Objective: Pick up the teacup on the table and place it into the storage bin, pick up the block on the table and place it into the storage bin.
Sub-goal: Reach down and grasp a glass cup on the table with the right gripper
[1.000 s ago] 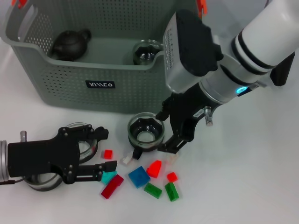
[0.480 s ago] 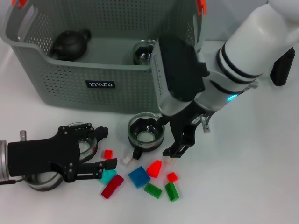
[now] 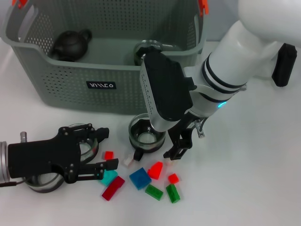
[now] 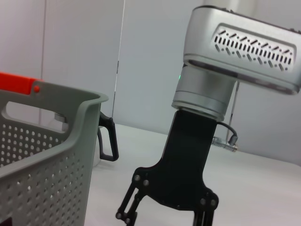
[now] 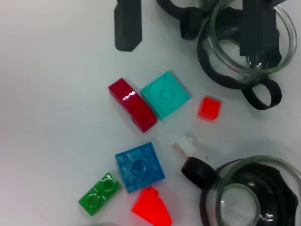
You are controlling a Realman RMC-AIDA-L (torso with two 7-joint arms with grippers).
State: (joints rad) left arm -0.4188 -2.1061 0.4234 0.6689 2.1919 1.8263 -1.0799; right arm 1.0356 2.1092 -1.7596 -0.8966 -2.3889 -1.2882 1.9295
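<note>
A glass teacup in a black holder stands on the table just in front of the storage bin; it also shows as the teacup in the right wrist view. My right gripper hangs open right over it, one finger down at the cup's right side. Several small blocks lie in front, among them a blue block and a red-orange one. My left gripper is held open above the table at the left, its upper finger over a second teacup.
Inside the bin sit a black teapot and a glass cup. A third glass cup sits under my left arm. Green, dark red, teal and white blocks lie scattered nearby.
My right wrist has swung left and lower, now covering more of the teacup in front of the bin. The left arm, cups and blocks have not moved.
</note>
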